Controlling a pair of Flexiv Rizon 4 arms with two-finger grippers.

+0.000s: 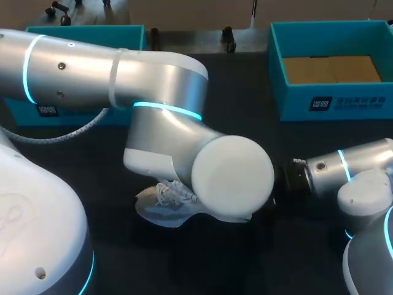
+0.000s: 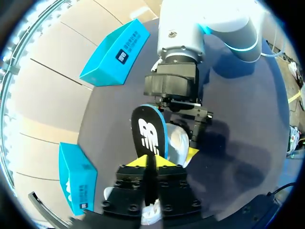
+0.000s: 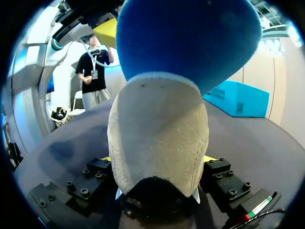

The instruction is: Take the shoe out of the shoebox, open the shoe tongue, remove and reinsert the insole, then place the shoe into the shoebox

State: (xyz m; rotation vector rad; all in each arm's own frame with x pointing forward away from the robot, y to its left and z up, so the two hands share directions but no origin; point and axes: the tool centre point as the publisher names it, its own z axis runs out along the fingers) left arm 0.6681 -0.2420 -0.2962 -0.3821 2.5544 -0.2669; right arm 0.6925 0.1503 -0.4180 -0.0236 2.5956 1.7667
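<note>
Table: a dark top, a good deal of it covered by the arms in the head view.
Left arm: the big silver arm comes in from the left and folds over the middle; its round elbow hides its own gripper and part of the shoe from above.
Right arm: it lies low at the right edge, and its black wrist disappears behind the left arm's elbow.
Shoebox: teal and open at the far right, with brown card inside; its right end is cut off.
Second teal box: at the far left, mostly behind the left arm, so I can't tell what it holds.
Shoe: a pale sneaker on the table mid-front, only part of its heel half hidden under the elbow; well apart from both boxes.
Insole: black with a blue rim, standing up out of the shoe.
Left gripper: its yellow tips are pressed together, pinching the insole's near edge.
Right gripper: it clamps the shoe's cream fabric end from both sides; only slivers of yellow show.
</note>
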